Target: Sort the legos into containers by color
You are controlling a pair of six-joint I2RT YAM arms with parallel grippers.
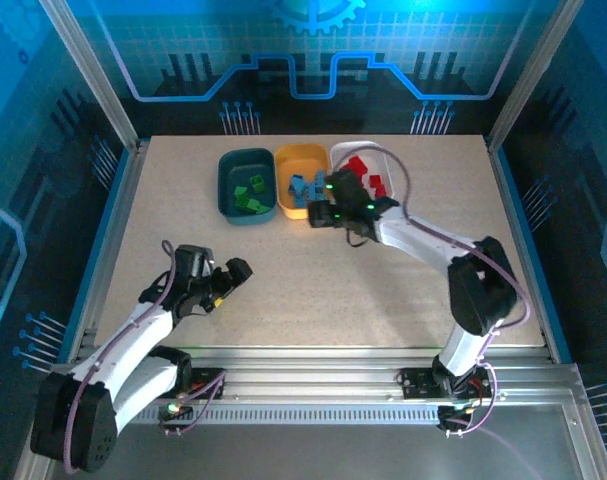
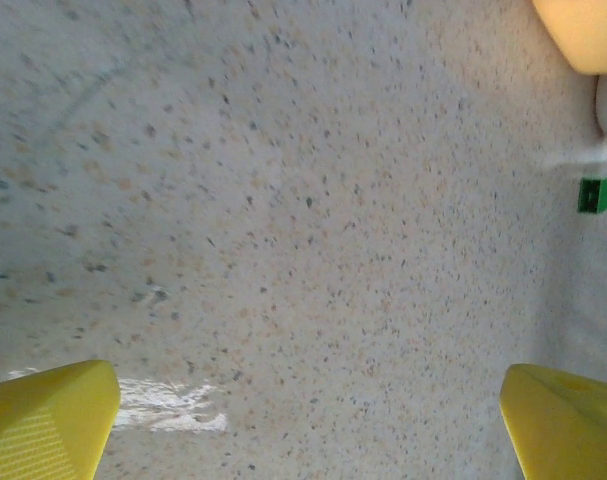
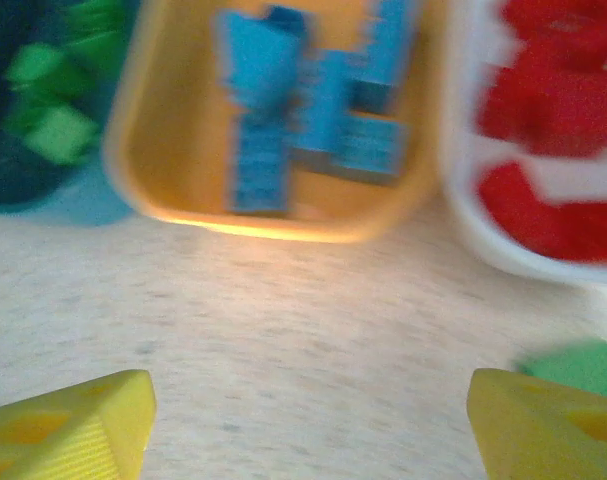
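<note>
Three trays stand in a row at the back: the dark teal tray point(image 1: 227, 190) with green legos point(image 3: 53, 130), the orange-yellow tray point(image 1: 299, 158) with light blue legos point(image 3: 313, 110), and the white tray point(image 1: 378, 153) with red legos point(image 3: 563, 110). One loose green lego point(image 3: 581, 366) lies on the table in front of the white tray, just beside my right finger; the same lego point(image 2: 596, 194) appears in the left wrist view. My right gripper point(image 1: 321, 205) point(image 3: 308, 420) is open just before the orange tray, nothing between its fingers. My left gripper point(image 1: 233, 275) point(image 2: 308, 420) hangs open over bare table.
The speckled beige tabletop point(image 1: 313, 290) spreads between the arms and the trays. Metal posts and blue-lit glass walls point(image 1: 103, 90) close in the table on three sides. The right wrist view is motion-blurred.
</note>
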